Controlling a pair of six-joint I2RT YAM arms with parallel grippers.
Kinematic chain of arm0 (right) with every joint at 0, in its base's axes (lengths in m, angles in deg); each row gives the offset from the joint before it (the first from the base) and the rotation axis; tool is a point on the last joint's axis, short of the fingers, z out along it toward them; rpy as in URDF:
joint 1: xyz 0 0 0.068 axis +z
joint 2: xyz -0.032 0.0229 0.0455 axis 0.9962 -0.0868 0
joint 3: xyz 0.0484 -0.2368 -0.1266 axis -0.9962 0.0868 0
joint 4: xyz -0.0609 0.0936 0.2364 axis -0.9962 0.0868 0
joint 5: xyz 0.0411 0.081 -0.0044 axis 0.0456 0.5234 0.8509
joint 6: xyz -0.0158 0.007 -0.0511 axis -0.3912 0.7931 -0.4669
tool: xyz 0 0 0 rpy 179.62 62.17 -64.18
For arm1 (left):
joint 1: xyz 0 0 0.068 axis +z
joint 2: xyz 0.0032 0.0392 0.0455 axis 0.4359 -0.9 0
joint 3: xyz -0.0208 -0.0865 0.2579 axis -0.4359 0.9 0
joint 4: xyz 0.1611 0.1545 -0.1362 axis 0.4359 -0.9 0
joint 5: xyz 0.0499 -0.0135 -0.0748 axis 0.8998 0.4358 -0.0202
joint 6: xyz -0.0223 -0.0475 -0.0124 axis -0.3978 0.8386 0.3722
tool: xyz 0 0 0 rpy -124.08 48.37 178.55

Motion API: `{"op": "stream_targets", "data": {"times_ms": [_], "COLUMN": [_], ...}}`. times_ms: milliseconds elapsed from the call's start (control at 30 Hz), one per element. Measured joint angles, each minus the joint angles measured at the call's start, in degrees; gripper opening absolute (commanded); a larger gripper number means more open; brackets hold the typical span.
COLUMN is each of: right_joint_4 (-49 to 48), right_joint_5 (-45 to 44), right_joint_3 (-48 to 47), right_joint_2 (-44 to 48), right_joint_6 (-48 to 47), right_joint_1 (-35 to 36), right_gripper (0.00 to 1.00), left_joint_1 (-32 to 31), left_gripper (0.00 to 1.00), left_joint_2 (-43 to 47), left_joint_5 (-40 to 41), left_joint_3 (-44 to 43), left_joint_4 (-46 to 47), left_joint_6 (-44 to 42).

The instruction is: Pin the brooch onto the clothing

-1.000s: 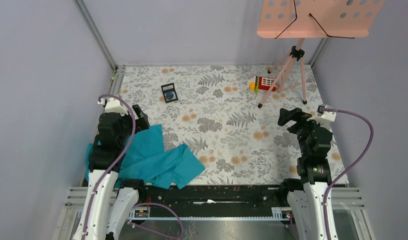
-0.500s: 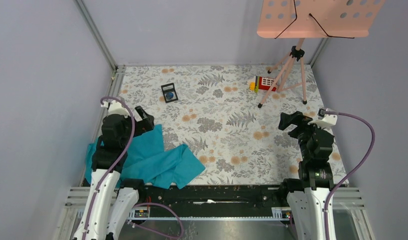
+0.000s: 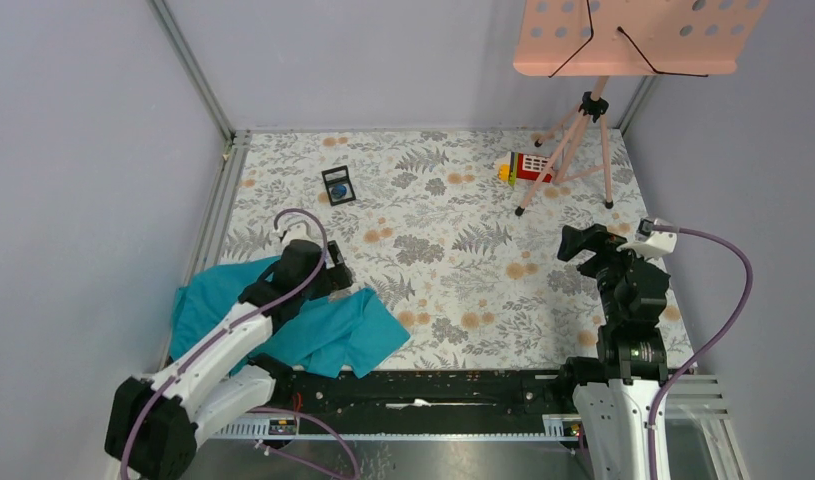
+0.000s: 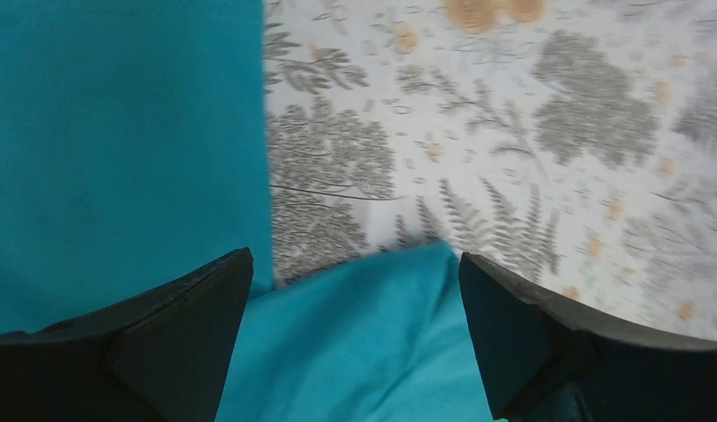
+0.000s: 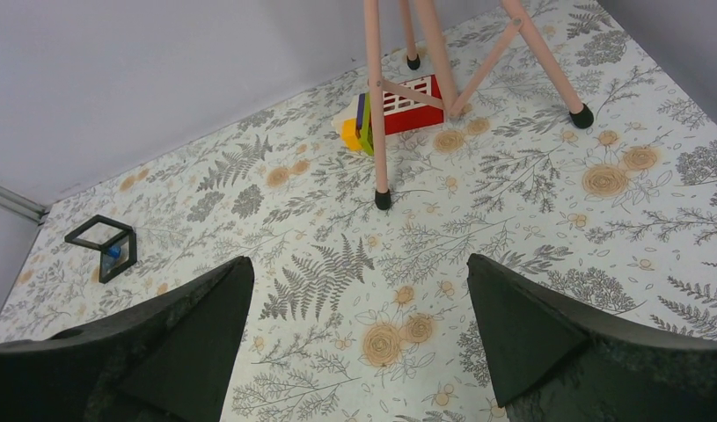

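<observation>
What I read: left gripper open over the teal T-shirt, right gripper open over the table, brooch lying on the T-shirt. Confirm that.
The brooch is not on the T-shirt: the top external view shows it in the small black frame far across the table, apart from the T-shirt. The rest holds: left gripper open over the T-shirt, right gripper open over the table.

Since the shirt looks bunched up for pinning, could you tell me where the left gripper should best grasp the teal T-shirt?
Probably the loose corner of the teal T-shirt that points toward the table's middle. It lies thin and flat on the floral tablecloth, away from the bunched folds, so the open left gripper could come straight down from above, jaws straddling that edge.
</observation>
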Motion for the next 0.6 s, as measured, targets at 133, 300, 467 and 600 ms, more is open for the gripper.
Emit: {"op": "stream_targets", "data": {"times_ms": [133,300,467,600], "right_joint_4": [0.2,0.3,0.3,0.3], "right_joint_5": [-0.9,-1.7,-1.8,-2.3], "right_joint_3": [0.0,0.0,0.0,0.0], "right_joint_2": [1.2,1.4,1.4,1.4], "right_joint_6": [0.0,0.0,0.0,0.0], "right_joint_1": [0.0,0.0,0.0,0.0], "right_gripper": [0.99,0.99,0.99,0.99], "left_joint_1": [-0.3,-0.3,-0.1,2.6], "left_gripper": [0.92,0.75,0.64,0.5], "left_joint_2": [-8.6,-13.0,-18.8,-24.3], "left_joint_5": [6.3,11.5,15.5,15.1], "left_joint_3": [-1.1,-2.6,-7.3,-11.3], "left_joint_4": [-0.7,-1.6,-2.0,-1.1], "left_joint_6": [0.9,1.7,1.7,0.7]}}
